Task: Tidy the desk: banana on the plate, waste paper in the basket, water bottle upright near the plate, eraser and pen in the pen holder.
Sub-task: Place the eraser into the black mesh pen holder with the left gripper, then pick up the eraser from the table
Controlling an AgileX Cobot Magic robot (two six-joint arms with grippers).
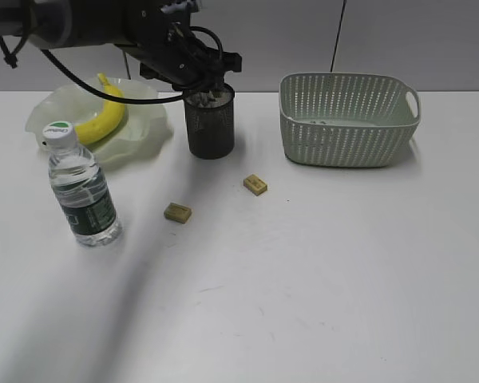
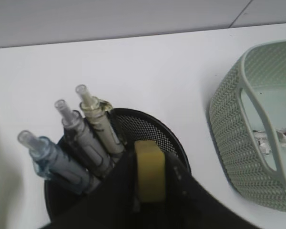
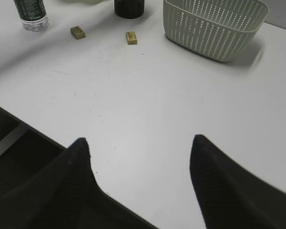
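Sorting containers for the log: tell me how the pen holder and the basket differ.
The pen holder is black metal mesh; the basket is pale grey-green perforated plastic. The pen holder is a narrow cylinder; the basket is wide and rectangular with handles. Pens stand in the pen holder; the basket holds paper scraps. Both stand upright on the desk.

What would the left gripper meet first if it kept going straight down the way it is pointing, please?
Probably the pen holder: the left gripper, clamping an eraser, hangs over its open mouth beside three pens. Depth is uncertain.

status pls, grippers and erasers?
Left gripper shut on eraser, over pen holder. Right gripper open, idle. Two erasers on desk. Nothing in the way.
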